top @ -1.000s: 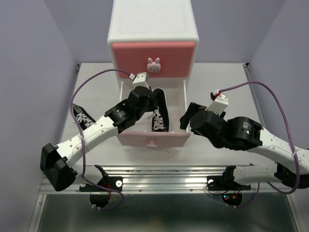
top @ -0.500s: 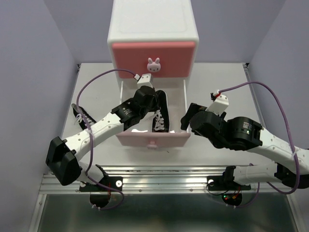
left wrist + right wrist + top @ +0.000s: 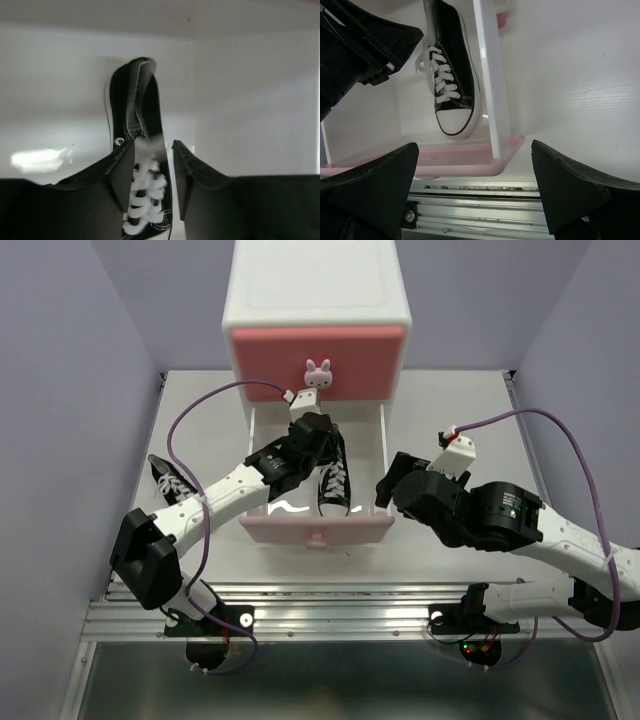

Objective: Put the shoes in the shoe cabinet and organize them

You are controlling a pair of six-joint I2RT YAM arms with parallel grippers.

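The shoe cabinet (image 3: pixel 318 300) stands at the back, its upper drawer shut and its lower drawer (image 3: pixel 315 530) pulled out. One black shoe (image 3: pixel 334 486) lies in that drawer's right half, toe toward the pink front. My left gripper (image 3: pixel 322 440) reaches into the drawer over the shoe's heel. In the left wrist view its jaws (image 3: pixel 153 145) stand parted around the black shoe (image 3: pixel 137 120), with a gap at the right finger. A second black shoe (image 3: pixel 168 480) lies on the table to the left. My right gripper (image 3: pixel 383 486) is open beside the drawer's right wall, holding nothing.
The drawer's white right wall (image 3: pixel 490 90) and pale pink front (image 3: pixel 470 164) lie just ahead of the right gripper (image 3: pixel 475 150), with the black shoe (image 3: pixel 451 85) behind them. A bunny knob (image 3: pixel 318 374) sits on the upper drawer. A metal rail (image 3: pixel 340 605) runs along the near edge.
The left arm has pushed further back into the drawer, and its jaws have parted from the black shoe, which now lies straight. The right arm has not moved.
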